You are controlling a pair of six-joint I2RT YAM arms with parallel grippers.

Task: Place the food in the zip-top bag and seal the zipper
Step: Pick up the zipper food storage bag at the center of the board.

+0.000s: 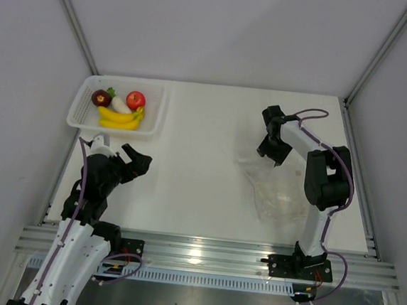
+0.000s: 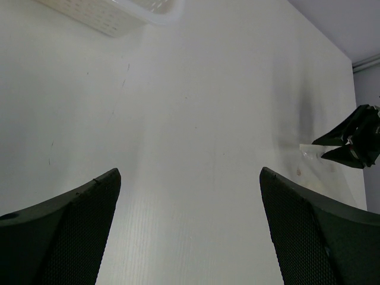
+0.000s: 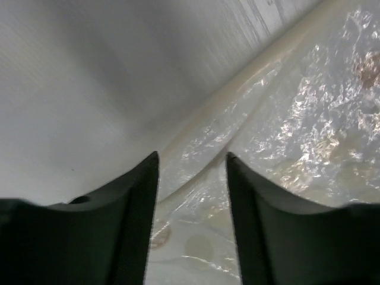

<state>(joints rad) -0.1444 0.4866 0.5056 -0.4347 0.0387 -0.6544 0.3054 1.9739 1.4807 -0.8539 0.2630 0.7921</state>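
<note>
Top view, food: I see the banana bunch point(image 1: 117, 118), red apple point(image 1: 135, 99), dark round fruit point(image 1: 100, 98) and white radish point(image 1: 120, 104) all lying in the white basket point(image 1: 161, 109) at the far left corner of the table point(image 1: 201, 174). No food is in the bag.
Top view, bag: the zip-top bag point(image 1: 278, 191) lies crumpled toward the table's right edge, well apart from the basket.
Top view, arms: my left gripper point(image 1: 137, 161) hangs by the left edge, just on the near side of the basket. My right gripper point(image 1: 270, 145) is down at the bag's far edge.
Left wrist view, left gripper: the fingers are spread wide, with nothing but bare table between them. A basket corner shows at the top.
Right wrist view, right gripper: the jaws stand apart with a gap. They straddle a pale strip along the bag's rim, which I take to be the zipper point(image 3: 249, 77). I see no pinch on it.
Step in hand: I judge this is taking hold of the bag's mouth so it can be held open.
Doing it well: I would catch only the upper film beside the strip. Taking both layers would lift the mouth shut. I would close gently, raise a little, and check that the lip parts before sending the left arm for food.
Risk: the film looks thin and slick, so it may slip out, or the whole bag may drag across the table.
</note>
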